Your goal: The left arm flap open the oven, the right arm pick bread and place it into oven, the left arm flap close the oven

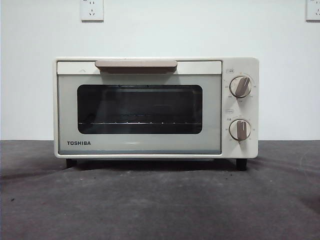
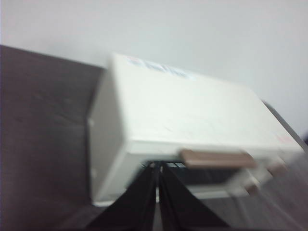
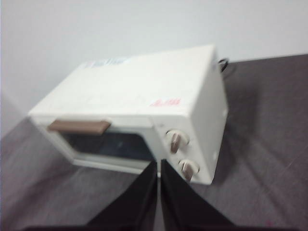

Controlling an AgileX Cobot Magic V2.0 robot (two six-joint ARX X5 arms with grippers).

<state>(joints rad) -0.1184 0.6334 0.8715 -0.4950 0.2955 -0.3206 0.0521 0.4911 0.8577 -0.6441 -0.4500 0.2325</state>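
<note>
The jaws of the left gripper (image 2: 157, 168) are seen pressed together, with only a thin slit between them, and nothing is held. The jaws of the right gripper (image 3: 158, 166) are likewise drawn almost together and hold nothing. Both grippers are held above and in front of the oven, apart from it; neither is seen in the front view.

One oven (image 1: 156, 107) is counted, standing on the dark grey table (image 1: 160, 200) with its back toward the white wall (image 1: 30, 75). Its door is shut. One beige bar handle (image 1: 136, 65) is fixed along the top of the door, and one dark glass window (image 1: 140, 109) is set in it, through which a wire rack (image 1: 130, 122) is made out. Two beige-knobbed dials (image 1: 240, 86) are counted on the panel beside the door, one above the other. Two black feet (image 1: 241, 164) are seen under the front edge.

No bread can be made out in any view; both wrist views are blurred.

A broad bare stretch of table is left open in front of the door, and bare table is also seen on both sides of the oven. Two wall sockets (image 1: 92, 10) are counted high on the wall, one toward each upper corner, well clear of the oven.
</note>
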